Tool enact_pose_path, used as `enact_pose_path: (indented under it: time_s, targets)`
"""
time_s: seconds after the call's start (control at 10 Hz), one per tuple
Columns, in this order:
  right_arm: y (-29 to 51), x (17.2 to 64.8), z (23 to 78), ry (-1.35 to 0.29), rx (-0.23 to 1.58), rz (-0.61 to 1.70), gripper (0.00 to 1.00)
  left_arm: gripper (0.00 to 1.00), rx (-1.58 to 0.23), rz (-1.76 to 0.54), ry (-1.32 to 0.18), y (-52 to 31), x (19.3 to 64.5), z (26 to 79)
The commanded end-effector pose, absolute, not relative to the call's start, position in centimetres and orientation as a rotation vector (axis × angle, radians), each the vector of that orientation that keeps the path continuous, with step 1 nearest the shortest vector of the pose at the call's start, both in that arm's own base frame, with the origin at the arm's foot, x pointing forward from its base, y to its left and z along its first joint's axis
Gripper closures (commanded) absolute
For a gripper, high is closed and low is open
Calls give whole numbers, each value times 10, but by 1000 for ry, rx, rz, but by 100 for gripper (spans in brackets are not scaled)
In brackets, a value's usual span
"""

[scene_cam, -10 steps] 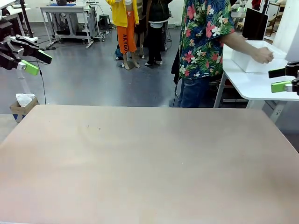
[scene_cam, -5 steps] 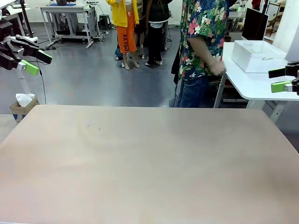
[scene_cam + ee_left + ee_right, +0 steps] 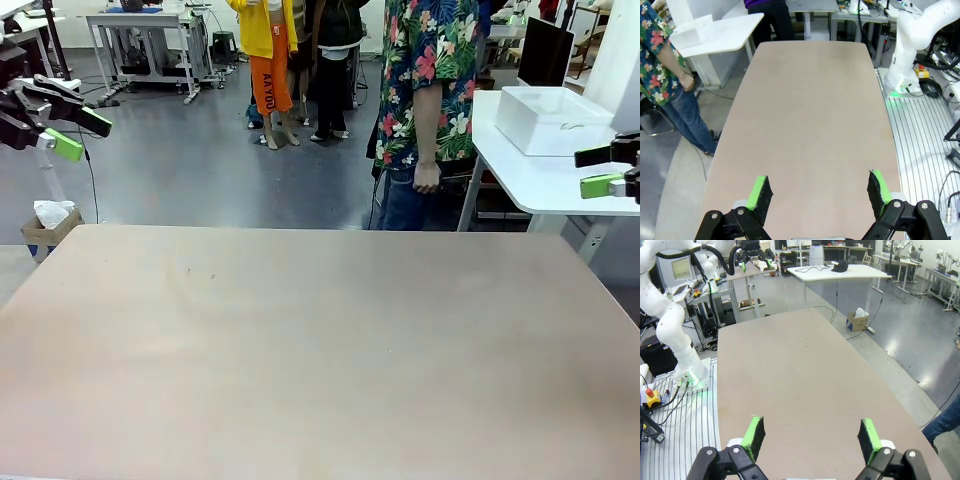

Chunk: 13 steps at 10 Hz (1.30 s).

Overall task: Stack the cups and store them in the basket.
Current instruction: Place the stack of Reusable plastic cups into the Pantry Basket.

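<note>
The cups are out of view. The basket (image 3: 553, 120), a white rectangular bin, stands on a white side table beyond the far right corner of the work table; in the left wrist view the basket (image 3: 695, 31) sits at the top left. My left gripper (image 3: 85, 135) hovers open, high at the left edge, off the table. My right gripper (image 3: 598, 170) hangs open at the right edge, just in front of the side table. Both wrist views show each gripper, left (image 3: 820, 192) and right (image 3: 811, 435), spread wide with nothing between its fingers.
The brown work table (image 3: 320, 340) is bare. A person in a flowered shirt (image 3: 430, 80) stands at the far side, one hand (image 3: 427, 178) hanging down. A cardboard box (image 3: 48, 228) sits on the floor past the left corner. The white side table (image 3: 545, 180) is at the right.
The person's arm has left the basket on the side table and now hangs straight down at their side. Neither gripper has moved.
</note>
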State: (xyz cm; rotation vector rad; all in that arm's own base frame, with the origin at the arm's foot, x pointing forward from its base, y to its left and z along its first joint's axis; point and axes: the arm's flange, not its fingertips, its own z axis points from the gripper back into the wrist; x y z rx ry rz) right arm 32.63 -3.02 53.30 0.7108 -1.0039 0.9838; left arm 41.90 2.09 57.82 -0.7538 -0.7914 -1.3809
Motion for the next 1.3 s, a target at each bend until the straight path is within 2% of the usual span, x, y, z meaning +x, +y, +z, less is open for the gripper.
enact_pose_path:
  time_s: [0.0,1.2]
  targets:
    - [-29,329,534,-1034,714,992,0,0,-745,-1370,-783,19,417,581]
    - [-29,329,534,-1034,714,992,0,0,-745,-1370,-783,19,417,581]
